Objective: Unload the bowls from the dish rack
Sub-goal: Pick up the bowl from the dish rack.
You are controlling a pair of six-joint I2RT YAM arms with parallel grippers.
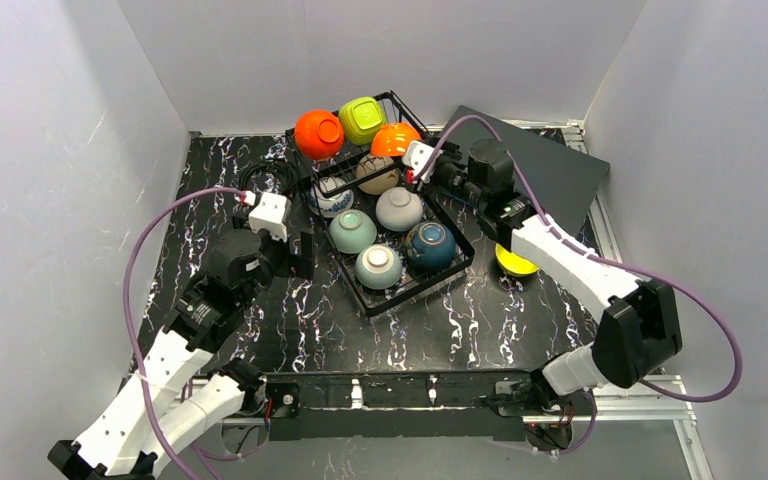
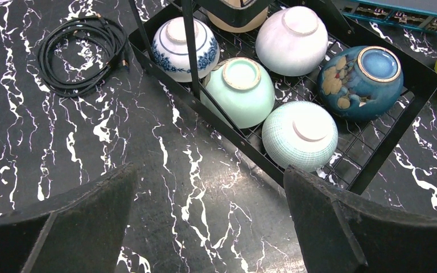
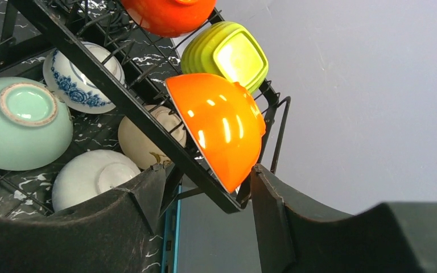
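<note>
Far left, cable coil (image 1: 265, 178); left gripper (image 2: 210, 182) spread over table (image 1: 290, 330) beside dish rack (image 1: 420, 288), centre, nine bowls (image 1: 353, 231) inside. The right gripper (image 3: 205, 185) is spread, straddling orange bowl (image 3: 219, 122) rim and rack wire. Right arm (image 1: 570, 262) half hides yellow bowl (image 1: 513, 266).

The table (image 1: 430, 330) was black with white marble veining, and plain white walls (image 1: 50, 150) closed it in on the left, far and right sides. A black cable (image 1: 272, 178) lay coiled in several loose loops, flat on the table at about ten o'clock from its middle. A flat dark grey box (image 1: 560, 170) rested at about two o'clock, skewed to the table's edges, its far right corner reaching over the right edge.
</note>
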